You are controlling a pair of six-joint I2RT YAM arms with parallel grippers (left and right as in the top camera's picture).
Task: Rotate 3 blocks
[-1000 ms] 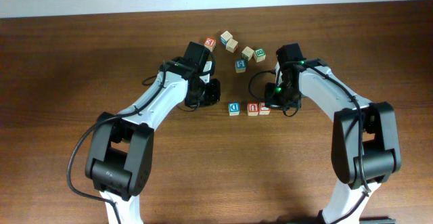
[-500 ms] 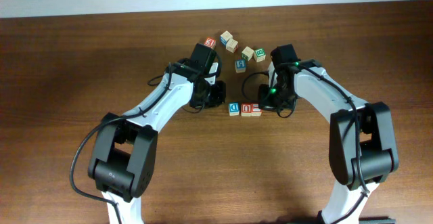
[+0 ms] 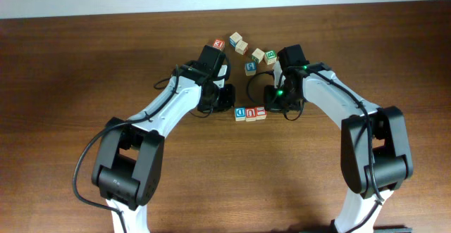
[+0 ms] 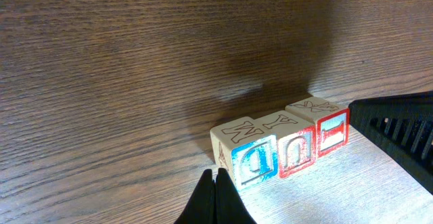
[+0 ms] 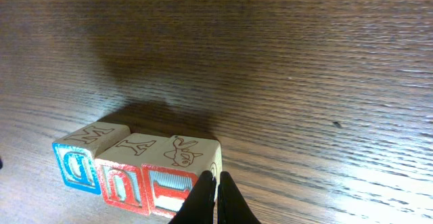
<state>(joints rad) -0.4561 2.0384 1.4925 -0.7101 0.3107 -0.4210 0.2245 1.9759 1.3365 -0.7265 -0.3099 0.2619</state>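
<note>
The left arm reaches in over the brown wooden tabletop [image 3: 84,64] from the near-left side. Its wrist view shows the left pincer [image 4: 216,198] with both fingers pressed together and nothing between them. The tips sit right at the near corner of the blue-letter block [image 4: 247,158]. Whether they touch it cannot be told.

That block is the left end of a short row of three near the middle of the tabletop, between the two arms. The three stand side by side and touch, in a slightly slanted line. Next to the blue one comes the red-letter block [image 4: 294,146]. After it is the third block [image 4: 331,130], pale on top, with a red-framed side face. The tops are bare wood with carved outlines: an M, a Y, and a small animal figure on the third.

At the right end, the right pincer [image 5: 216,198] is also pressed together and holds nothing. Its tips are close against the outer corner of the third block, but contact cannot be told for certain.

Farther back, beyond both arms, a scatter of loose blocks [image 3: 242,47] lies apart from the row. Some have red, blue or green faces.
</note>
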